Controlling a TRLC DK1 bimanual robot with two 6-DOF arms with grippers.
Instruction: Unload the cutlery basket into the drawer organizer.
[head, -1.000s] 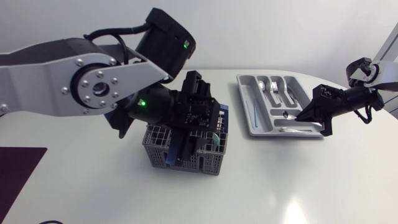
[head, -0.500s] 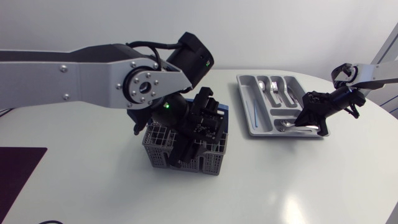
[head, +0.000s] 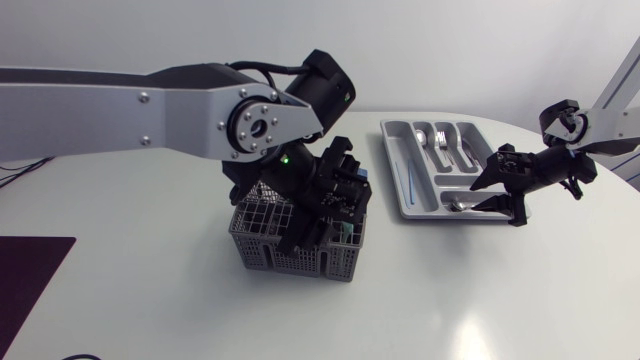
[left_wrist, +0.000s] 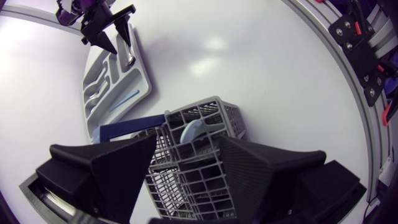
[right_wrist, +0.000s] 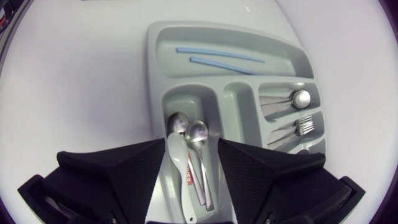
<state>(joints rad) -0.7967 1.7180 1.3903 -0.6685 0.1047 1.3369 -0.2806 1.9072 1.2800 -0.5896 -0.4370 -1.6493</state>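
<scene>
Left end effector (left_wrist: 186, 171) spread over cutlery basket (left_wrist: 205, 186); pale blue utensil (left_wrist: 194, 132) standing inside. Likely light, stiff, slick plastic: pinch exposed rounded end. Right end effector (right_wrist: 189, 165) spread above spoons (right_wrist: 198, 134) in drawer organizer (right_wrist: 161, 68).

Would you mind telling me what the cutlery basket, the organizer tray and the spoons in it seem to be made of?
The basket is likely matte grey plastic, a moulded grid of thin bars. The tray is probably plastic too: smooth light grey, with rounded dividers. The metal spoons look like polished steel, with bright bowls. The white spoon is possibly plastic.
</scene>
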